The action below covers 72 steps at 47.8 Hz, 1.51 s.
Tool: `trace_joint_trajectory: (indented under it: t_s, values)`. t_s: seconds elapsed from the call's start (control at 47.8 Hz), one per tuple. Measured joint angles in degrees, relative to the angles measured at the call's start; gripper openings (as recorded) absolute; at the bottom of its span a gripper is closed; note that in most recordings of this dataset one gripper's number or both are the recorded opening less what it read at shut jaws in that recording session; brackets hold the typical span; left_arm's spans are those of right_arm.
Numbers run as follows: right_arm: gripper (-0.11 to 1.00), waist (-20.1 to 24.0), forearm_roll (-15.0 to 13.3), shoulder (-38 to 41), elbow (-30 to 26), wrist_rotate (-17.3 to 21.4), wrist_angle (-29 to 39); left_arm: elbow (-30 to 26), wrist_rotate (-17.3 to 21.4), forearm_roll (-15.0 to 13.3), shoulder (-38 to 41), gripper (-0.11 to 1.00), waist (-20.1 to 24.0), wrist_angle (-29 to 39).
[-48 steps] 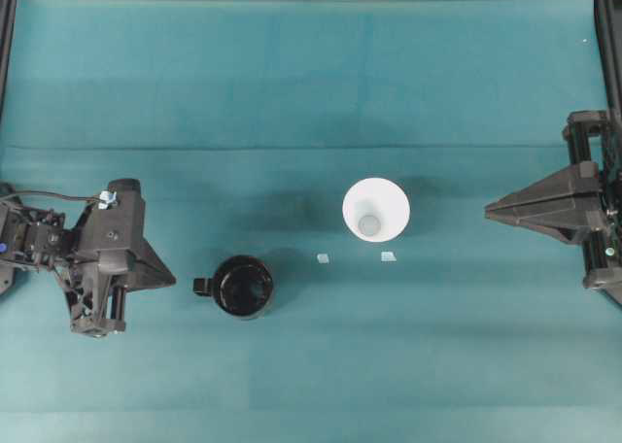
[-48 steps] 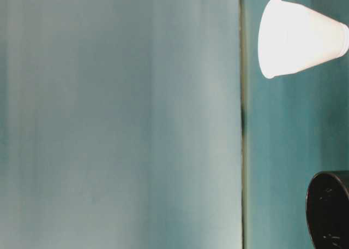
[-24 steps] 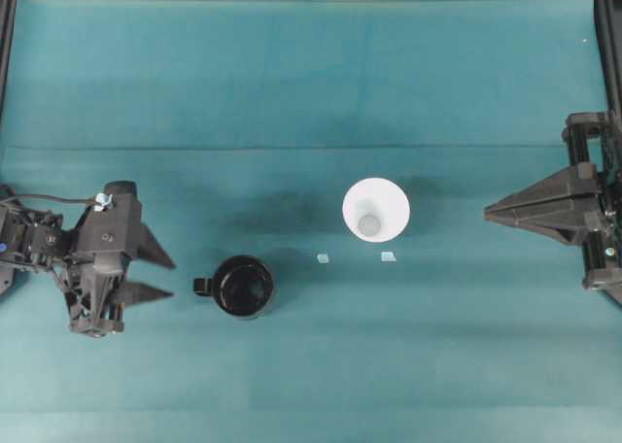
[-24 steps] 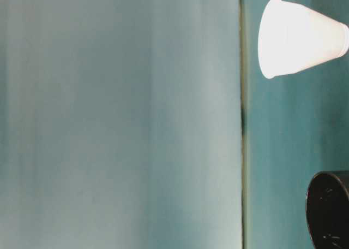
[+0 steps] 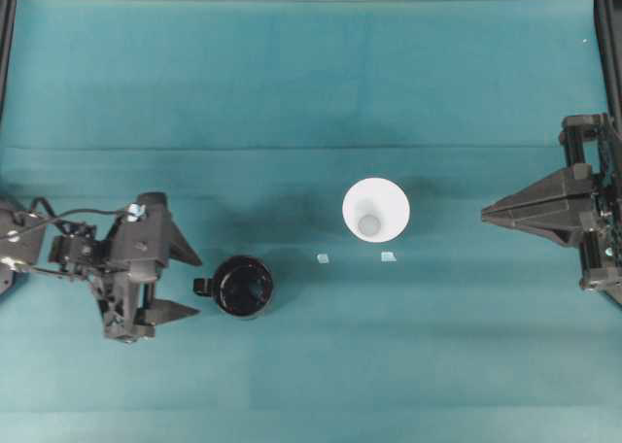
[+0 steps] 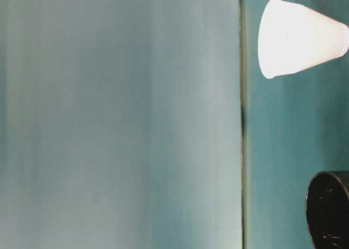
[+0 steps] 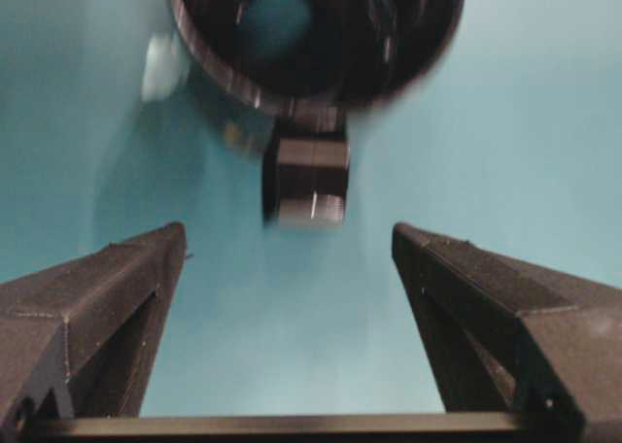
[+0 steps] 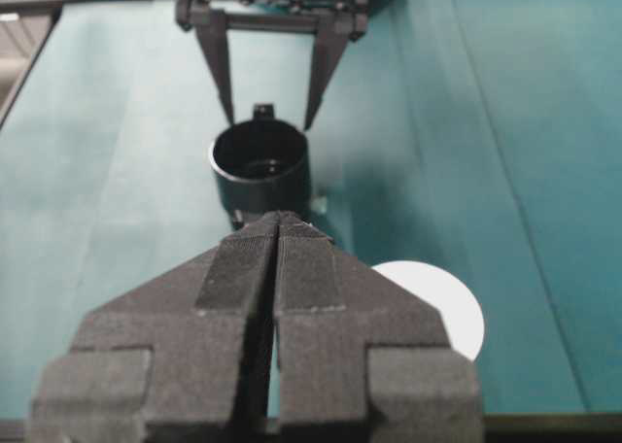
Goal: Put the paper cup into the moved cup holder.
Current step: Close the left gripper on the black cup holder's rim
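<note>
Now that the left gripper [image 5: 187, 286] has spread its jaws and advanced, the cup holder [image 5: 242, 287] sits just ahead — tab between its fingertips — while the paper cup [image 5: 376, 210] waits beyond, nearer the right gripper [image 5: 486, 211], pressed together — a handle grasp seems imminent.

Left gripper [image 5: 192, 286] spread wide and empty; right gripper [image 5: 483, 211] pressed together.

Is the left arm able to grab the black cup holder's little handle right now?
Probably yes. The left gripper is open, and the cup holder has its handle turned toward it. Only bare cloth lies between them, and nothing blocks the way.
</note>
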Motion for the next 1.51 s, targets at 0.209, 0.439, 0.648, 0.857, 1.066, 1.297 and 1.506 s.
trace_joint_trajectory:
  t_s: [0.209, 0.439, 0.648, 0.857, 1.066, 1.297, 1.506]
  values:
    - [-0.04, 0.0, 0.0, 0.09, 0.0, 0.0, 0.26, -0.18, 0.0, 0.09, 0.44, 0.91, 0.0, -0.44]
    - [-0.04, 0.0, 0.0, 0.09, 0.0, 0.0, 0.79, -0.18, -0.09, 0.09, 0.53, 0.91, 0.0, -3.69]
    - [-0.04, 0.0, 0.0, 0.09, 0.0, 0.0, 0.88, 0.18, -0.09, 0.09, 0.79, 0.9, 0.0, -5.36]
    - [-0.04, -0.18, 0.0, 0.09, 0.0, 0.0, 0.88, 0.35, -0.09, 0.09, 0.79, 0.87, 0.0, -5.63]
    - [-0.04, -0.18, 0.0, 0.09, 0.0, 0.0, 0.88, 0.35, -0.09, 0.09, 1.05, 0.87, 0.0, -5.63]
    - [-0.04, -0.18, 0.0, 0.09, 0.0, 0.0, 0.88, 0.26, -0.18, 0.09, 1.32, 0.87, 0.09, -5.63]
    - [-0.04, -0.18, 0.0, 0.09, 0.0, 0.0, 0.88, -0.18, -0.18, 0.0, 1.58, 0.77, 0.53, -5.63]
